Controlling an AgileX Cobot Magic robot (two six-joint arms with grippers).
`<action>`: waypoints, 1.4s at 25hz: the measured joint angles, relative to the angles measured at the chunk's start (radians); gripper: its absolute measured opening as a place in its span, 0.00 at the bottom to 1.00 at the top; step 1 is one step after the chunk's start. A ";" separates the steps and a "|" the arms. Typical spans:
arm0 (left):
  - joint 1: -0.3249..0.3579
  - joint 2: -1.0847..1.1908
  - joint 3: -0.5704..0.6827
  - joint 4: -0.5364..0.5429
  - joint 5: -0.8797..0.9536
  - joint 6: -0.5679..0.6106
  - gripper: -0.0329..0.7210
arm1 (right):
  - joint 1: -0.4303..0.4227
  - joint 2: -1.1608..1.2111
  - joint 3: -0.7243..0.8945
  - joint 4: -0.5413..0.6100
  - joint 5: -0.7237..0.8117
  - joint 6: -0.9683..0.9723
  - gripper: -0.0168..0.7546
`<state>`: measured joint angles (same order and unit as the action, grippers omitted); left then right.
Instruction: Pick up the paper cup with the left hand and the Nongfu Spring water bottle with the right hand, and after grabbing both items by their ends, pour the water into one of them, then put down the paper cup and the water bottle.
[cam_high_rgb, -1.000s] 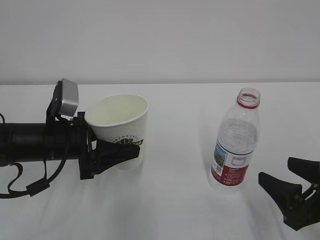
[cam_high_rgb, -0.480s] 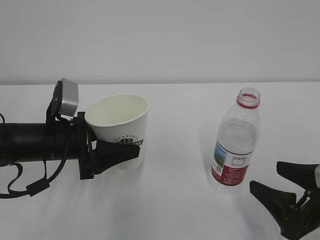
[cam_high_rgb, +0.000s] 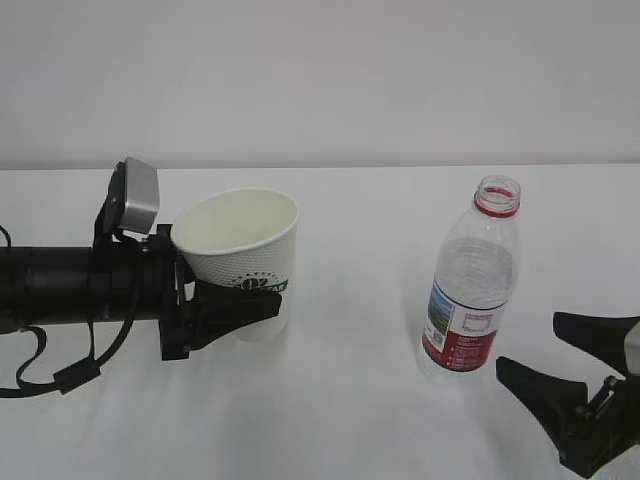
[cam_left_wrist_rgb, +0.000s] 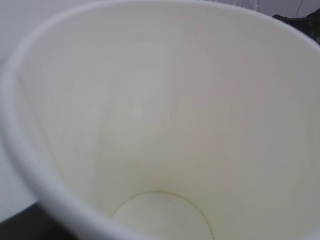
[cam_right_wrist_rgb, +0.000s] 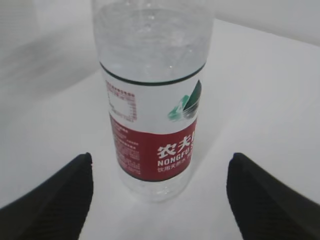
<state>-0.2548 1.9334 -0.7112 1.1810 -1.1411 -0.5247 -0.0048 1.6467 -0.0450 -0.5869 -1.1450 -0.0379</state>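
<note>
Left gripper (cam_high_rgb: 250, 305) pinches the tilted paper cup (cam_high_rgb: 240, 255) around its middle. Right gripper (cam_high_rgb: 565, 360), spread wide, faces the Nongfu Spring water bottle (cam_high_rgb: 472, 290) standing on the table (cam_high_rgb: 340, 400). Advise centring the label between the jaws before closing.

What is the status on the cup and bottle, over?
Left gripper clamped on the tilted, empty paper cup. Right gripper open, short of the uncapped Nongfu Spring water bottle, which stands untouched on the table. Nothing between them.
</note>
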 joint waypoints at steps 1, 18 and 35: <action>0.000 0.000 0.000 0.000 0.000 0.000 0.74 | 0.000 0.000 -0.007 0.000 0.000 0.000 0.85; 0.000 0.000 0.000 0.000 0.000 0.000 0.74 | 0.000 0.095 -0.082 -0.068 -0.002 -0.002 0.85; 0.000 0.000 0.000 0.000 0.000 0.000 0.74 | 0.000 0.222 -0.213 -0.143 -0.002 -0.002 0.85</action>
<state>-0.2548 1.9334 -0.7112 1.1810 -1.1411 -0.5247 -0.0048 1.8688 -0.2578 -0.7298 -1.1467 -0.0394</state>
